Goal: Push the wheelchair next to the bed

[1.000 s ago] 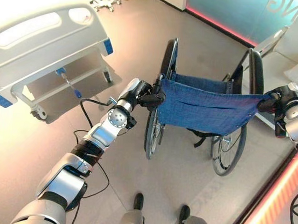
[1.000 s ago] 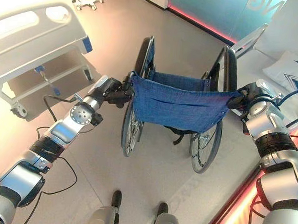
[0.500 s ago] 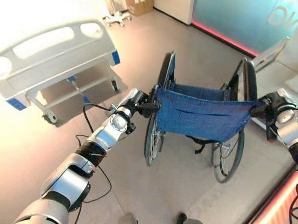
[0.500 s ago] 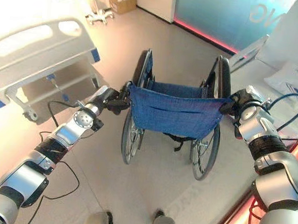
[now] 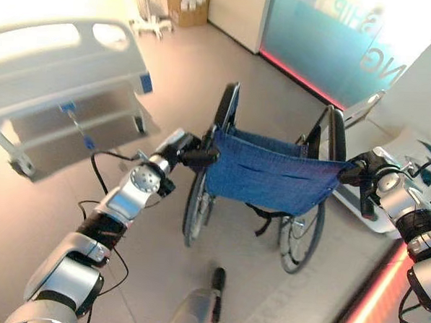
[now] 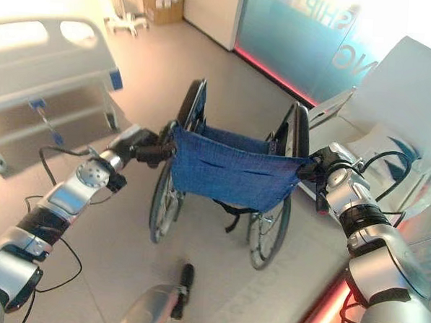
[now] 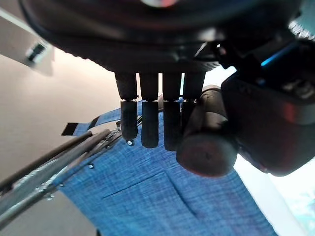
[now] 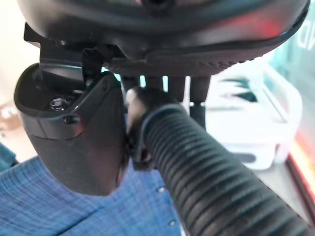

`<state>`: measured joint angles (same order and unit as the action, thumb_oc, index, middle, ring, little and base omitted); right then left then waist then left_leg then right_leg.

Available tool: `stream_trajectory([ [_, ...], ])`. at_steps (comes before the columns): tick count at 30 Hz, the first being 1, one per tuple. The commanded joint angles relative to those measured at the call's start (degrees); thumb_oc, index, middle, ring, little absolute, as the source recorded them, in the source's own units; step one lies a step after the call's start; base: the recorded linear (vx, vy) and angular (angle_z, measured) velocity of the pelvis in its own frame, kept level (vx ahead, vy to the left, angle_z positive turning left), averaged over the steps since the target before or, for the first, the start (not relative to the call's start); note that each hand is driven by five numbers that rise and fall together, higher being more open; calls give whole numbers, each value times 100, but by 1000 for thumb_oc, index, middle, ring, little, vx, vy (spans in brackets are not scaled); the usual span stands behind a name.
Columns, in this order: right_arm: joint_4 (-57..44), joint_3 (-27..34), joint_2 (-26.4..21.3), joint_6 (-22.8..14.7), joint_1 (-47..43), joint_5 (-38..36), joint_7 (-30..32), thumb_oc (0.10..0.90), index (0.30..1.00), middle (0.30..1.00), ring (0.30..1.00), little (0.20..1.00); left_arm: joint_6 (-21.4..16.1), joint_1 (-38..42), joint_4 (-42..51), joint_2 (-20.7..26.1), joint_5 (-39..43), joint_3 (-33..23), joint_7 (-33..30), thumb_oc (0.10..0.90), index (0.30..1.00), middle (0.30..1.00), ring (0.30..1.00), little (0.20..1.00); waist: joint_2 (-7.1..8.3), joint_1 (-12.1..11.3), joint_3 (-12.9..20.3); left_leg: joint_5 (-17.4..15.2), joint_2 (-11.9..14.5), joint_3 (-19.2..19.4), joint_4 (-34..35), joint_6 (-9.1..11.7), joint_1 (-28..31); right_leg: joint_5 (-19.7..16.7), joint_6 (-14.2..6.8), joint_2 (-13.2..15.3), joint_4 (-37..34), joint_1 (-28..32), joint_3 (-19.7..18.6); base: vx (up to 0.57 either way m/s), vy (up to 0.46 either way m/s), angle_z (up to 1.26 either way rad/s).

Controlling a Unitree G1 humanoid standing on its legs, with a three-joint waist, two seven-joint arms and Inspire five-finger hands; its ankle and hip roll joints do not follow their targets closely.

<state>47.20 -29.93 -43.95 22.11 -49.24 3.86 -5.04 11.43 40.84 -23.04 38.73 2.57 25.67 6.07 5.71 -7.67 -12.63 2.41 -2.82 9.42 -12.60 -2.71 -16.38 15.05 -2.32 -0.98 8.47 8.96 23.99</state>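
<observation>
Holding on with both hands, the robot stands behind the wheelchair on the pale floor. The left hand is at the push handle on the chair's left side, and in the left wrist view its fingers sit close together in a row and bend down over the dark round grip, with the thumb on the other side. The right hand is at the push handle on the chair's right side. In the right wrist view its thumb and fingers wrap around the black ribbed grip. The wheelchair has a blue cloth back stretched between the two handles, and big dark wheels on each side. It stands in the middle of the open floor, facing away from the robot. The bed is white and grey with blue corners, and it sits off to the robot's left and farther ahead, well apart from the wheelchair. A second white bed is close on the robot's right, just beside the right wheel. Far back by the wall are a brown box and a small stand on wheels.
</observation>
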Motion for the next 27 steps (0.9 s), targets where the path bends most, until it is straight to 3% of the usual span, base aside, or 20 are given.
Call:
stream_trajectory([
  [1,-716,-629,115,-1198,-1085,486,-168,400,300,300,300,300,144,-359,-419,56,-699,440,-110,400,300,300,300,300,-122,-658,-550,-91,-143,-292,260,-52,142,-1090,-462,372,669,212,-1019,171,65,4],
  [5,-768,-621,-44,-1294,-900,528,16,400,300,300,300,300,57,-426,-324,-7,-788,515,-146,400,300,300,300,300,-95,-550,-430,-155,-282,-476,256,-186,98,-1566,-598,260,1464,-15,-1609,185,51,8],
  [8,-877,-579,-79,-1286,-793,494,70,400,300,300,300,300,18,-535,-325,-75,-824,537,-223,400,300,300,300,300,-201,-390,-454,-318,-245,-796,163,-178,351,-1851,-626,648,1651,-751,-1593,279,-55,8],
  [9,-864,-623,-46,-1293,-864,479,100,400,300,300,300,300,-14,-581,-362,-138,-844,541,-302,400,300,300,300,300,-343,-269,-591,-428,-115,-968,108,-147,597,-1793,-567,842,1574,-1330,-1600,237,-156,-45],
  [10,-831,-638,-11,-1297,-913,474,115,400,300,300,300,300,-21,-570,-373,-140,-859,552,-328,400,300,300,300,300,-390,-207,-702,-510,-74,-1083,46,-147,688,-1854,-545,999,1529,-1664,-1615,312,-284,-34],
  [12,-794,-714,86,-1232,-1064,402,200,400,300,300,300,300,-52,-464,-435,-114,-877,606,-336,400,300,300,300,300,-357,-52,-994,-829,-93,-1280,-232,-167,792,-2297,-581,1340,1139,-2321,-1752,284,-372,-38],
  [14,-764,-747,123,-1078,-1180,395,194,400,300,300,300,300,-90,-289,-499,-99,-845,686,-243,400,300,300,300,300,-222,94,-1108,-1118,-182,-1477,-381,-129,895,-2547,-711,1647,-105,-2619,-1841,364,-419,26],
  [17,-786,-724,101,-870,-1259,355,118,400,300,300,300,300,-102,-223,-513,-132,-900,733,-151,400,300,300,300,300,-245,190,-1084,-1209,-100,-1650,-256,-60,1118,-2597,-803,1546,-789,-2522,-1906,337,-358,110],
  [18,-937,-756,94,-542,-1314,205,150,400,300,300,300,300,-140,-250,-484,-170,-981,745,-174,400,300,300,300,300,-172,187,-1009,-1241,-67,-1711,-292,-3,1059,-2516,-783,1499,-573,-2417,-1943,195,-334,52],
  [21,-933,-780,117,-412,-1334,127,38,400,300,300,300,300,-5,-342,-424,-233,-936,755,-265,400,300,300,300,300,-86,149,-841,-1197,86,-1670,-342,99,990,-2333,-779,1425,-237,-2158,-1809,265,-353,86],
  [24,-955,-785,53,-431,-1349,158,-101,400,300,300,300,300,223,-448,-310,-363,-854,713,-323,400,300,300,300,300,-113,210,-728,-1090,441,-1574,-149,266,1270,-2118,-763,1348,-34,-2043,-1615,256,-204,62],
  [27,-944,-813,-29,-447,-1439,228,-119,400,300,300,300,300,353,-337,-449,-593,-691,778,-461,400,300,300,300,300,-237,397,-674,-910,798,-1468,105,454,1511,-1854,-621,1239,212,-2085,-1497,235,-191,46],
])
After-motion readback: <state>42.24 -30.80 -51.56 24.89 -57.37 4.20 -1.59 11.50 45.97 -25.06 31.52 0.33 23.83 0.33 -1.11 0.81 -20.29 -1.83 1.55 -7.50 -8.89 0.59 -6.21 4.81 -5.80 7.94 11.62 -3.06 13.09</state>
